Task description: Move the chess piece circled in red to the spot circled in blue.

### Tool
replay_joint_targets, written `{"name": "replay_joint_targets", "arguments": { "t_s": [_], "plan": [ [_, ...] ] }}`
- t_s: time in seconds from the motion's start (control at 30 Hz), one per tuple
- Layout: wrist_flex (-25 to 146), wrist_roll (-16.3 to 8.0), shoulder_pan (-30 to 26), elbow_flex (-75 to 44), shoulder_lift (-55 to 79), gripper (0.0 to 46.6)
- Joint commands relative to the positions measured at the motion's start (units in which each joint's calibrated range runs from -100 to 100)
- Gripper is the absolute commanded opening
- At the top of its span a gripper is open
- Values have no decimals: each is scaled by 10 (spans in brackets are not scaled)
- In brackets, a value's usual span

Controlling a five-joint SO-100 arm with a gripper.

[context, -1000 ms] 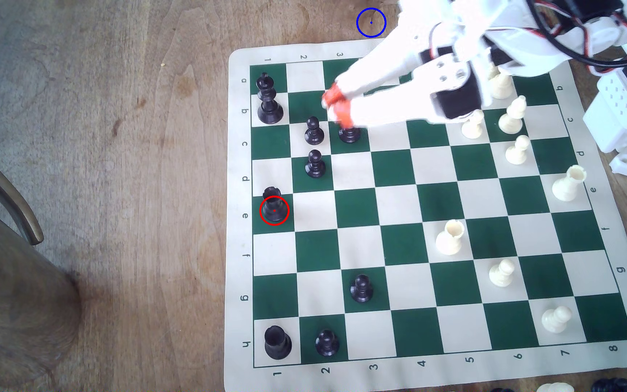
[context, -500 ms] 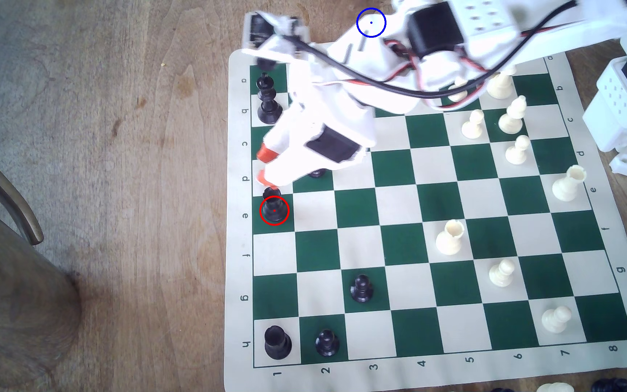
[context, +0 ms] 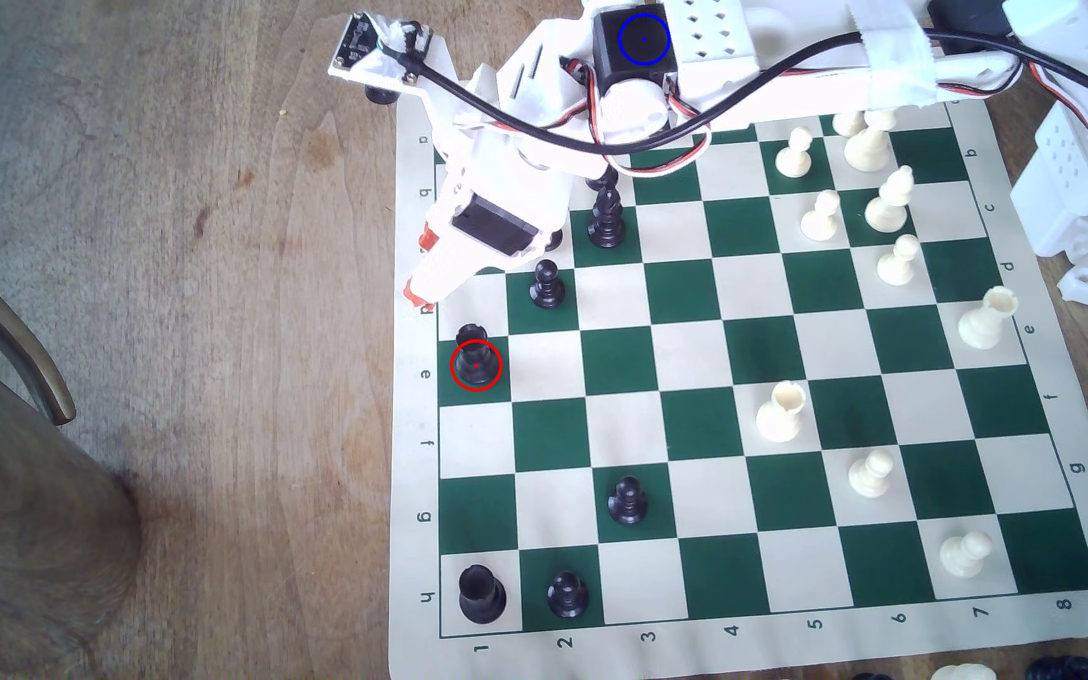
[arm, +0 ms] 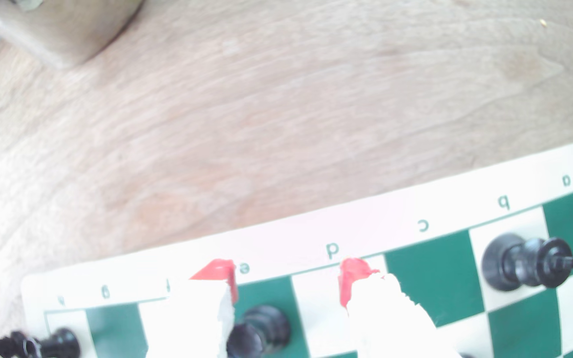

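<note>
black rook (context: 474,358) upright on green square, jaws apart above

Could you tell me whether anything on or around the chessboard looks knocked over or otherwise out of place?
Nothing stands out: the pieces in clear sight stand upright, including the ringed black rook. The open gripper hangs beside it. The chess mat lies slightly askew.

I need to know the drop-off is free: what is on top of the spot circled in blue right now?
The arm's black motor block covers the spot circled in blue in the exterior view, so the wood beneath is hidden. Whether anything sits there cannot be told.
</note>
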Motion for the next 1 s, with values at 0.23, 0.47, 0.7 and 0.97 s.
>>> {"name": "replay_joint_targets", "arguments": {
  "t_s": [0.23,0.47,0.7,0.97],
  "plan": [
    [32,-13,-22,-58,8,163],
    [32,-17,-35,-59,21,162],
    [43,-17,-38,-59,24,152],
    [51,-17,-43,-60,15,148]
  ]
}}
